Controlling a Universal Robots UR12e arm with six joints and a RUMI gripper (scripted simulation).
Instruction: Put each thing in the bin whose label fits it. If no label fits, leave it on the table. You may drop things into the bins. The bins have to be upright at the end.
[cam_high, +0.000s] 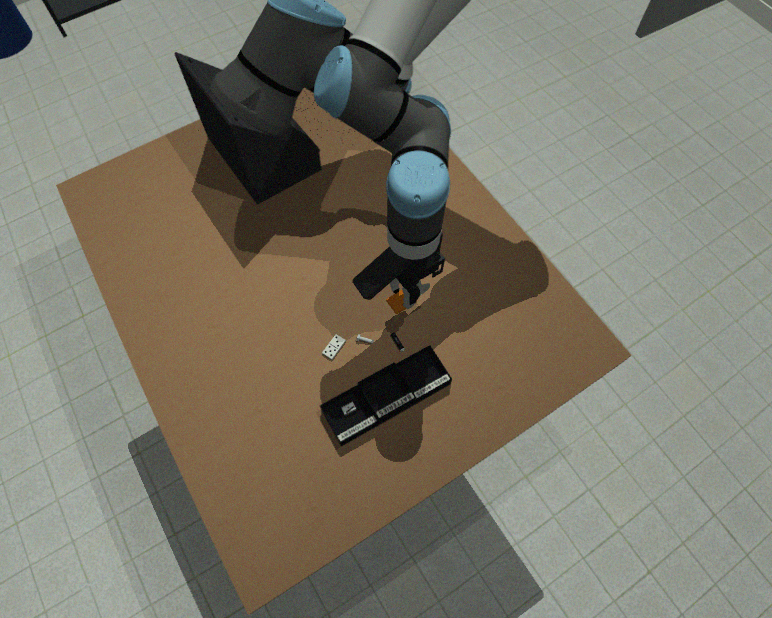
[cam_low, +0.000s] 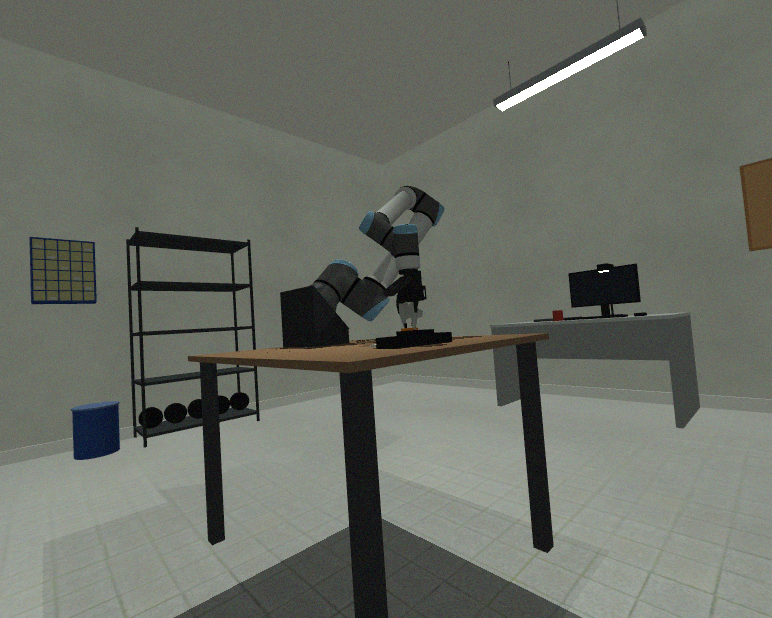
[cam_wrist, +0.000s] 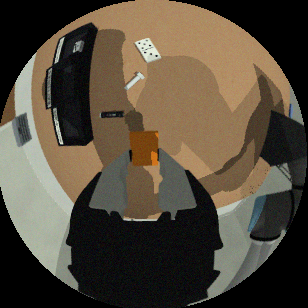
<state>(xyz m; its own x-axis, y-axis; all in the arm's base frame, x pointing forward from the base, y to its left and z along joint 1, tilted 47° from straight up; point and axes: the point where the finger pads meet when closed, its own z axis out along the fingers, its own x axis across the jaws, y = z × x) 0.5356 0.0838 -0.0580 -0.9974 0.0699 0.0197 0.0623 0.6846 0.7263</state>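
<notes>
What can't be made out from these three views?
- Bin labels: white strips visible in the top view, text too small to read; wrist view no better.
- What the orange block in the gripper is: no markings visible, lower part hidden by the jaws.
- Item inside the end bin: a pale speck, too small to identify.
- Small dark stick: in shadow, type unclear.
- Exterior view: loose items hidden behind the table edge.

Brown table top (cam_high: 193, 270), dark legs. Directly on it:
- black arm pedestal (cam_high: 257, 161), toward 11 o'clock in the top view;
- row of three black labelled bins (cam_high: 385, 394), touching side by side, toward 5 o'clock of centre;
- white domino (cam_high: 333, 346), small white bolt (cam_high: 364, 338) and thin black stick (cam_high: 396, 340), lined up just at 12 o'clock of the bins.
</notes>
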